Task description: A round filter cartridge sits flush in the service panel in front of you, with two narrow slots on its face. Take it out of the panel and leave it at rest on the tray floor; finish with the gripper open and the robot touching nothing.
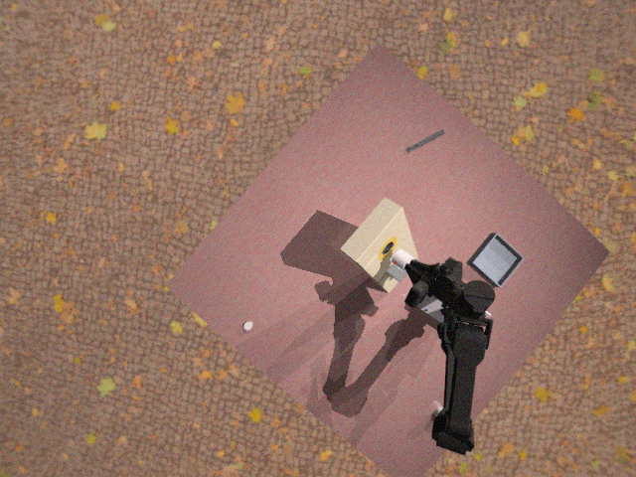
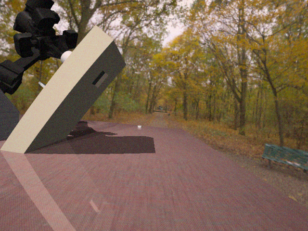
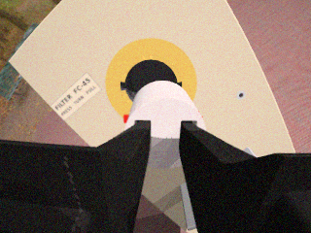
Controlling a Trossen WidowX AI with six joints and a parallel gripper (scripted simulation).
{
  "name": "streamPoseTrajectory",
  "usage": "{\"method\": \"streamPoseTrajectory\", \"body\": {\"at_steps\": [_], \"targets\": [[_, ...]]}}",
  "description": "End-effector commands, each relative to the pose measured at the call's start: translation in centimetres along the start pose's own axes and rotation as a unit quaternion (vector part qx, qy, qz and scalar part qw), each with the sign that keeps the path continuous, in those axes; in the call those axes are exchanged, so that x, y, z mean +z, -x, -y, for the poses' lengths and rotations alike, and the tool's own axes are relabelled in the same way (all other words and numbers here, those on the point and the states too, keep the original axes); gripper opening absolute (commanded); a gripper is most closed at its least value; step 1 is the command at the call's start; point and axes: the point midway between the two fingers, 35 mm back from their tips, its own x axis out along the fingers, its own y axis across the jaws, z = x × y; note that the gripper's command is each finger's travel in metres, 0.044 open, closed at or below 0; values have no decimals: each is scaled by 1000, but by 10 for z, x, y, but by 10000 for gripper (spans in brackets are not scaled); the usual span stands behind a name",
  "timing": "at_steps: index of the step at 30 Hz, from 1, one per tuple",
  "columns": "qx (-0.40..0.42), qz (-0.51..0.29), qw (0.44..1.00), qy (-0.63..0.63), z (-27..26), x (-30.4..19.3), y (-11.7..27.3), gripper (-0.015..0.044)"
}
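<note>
The white round filter cartridge (image 1: pixel 400 257) (image 2: pixel 65 56) (image 3: pixel 165 104) is out of the service panel (image 1: pixel 374 229) (image 2: pixel 58 77) (image 3: pixel 214 53). Its near end is between the fingertips of my gripper (image 1: pixel 409 263) (image 3: pixel 165 127), which is shut on it. The cartridge stands off the sloped face, its far end just in front of and partly over the dark hole (image 1: pixel 388 247) (image 3: pixel 150 74) with the yellow ring in the wrist view. The slots on its face are hidden by the fingers. The tray (image 1: pixel 495 259) is a grey open box to the right of the panel in the top view.
A grey piece (image 1: pixel 396 272) (image 3: pixel 188 206) sits on the panel's lower face. A pale plate (image 1: pixel 433 309) lies under the arm. A dark bar (image 1: pixel 425 141) lies beyond the panel. A small white disc (image 1: pixel 247 326) (image 2: pixel 139 126) lies far left in the top view.
</note>
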Motion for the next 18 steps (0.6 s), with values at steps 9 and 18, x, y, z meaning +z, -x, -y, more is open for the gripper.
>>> {"method": "streamPoseTrajectory", "body": {"at_steps": [9,18], "targets": [[3,1,1000,4,25,-32,-5,0],[0,-1,1000,0,36,-44,-7,26]]}}
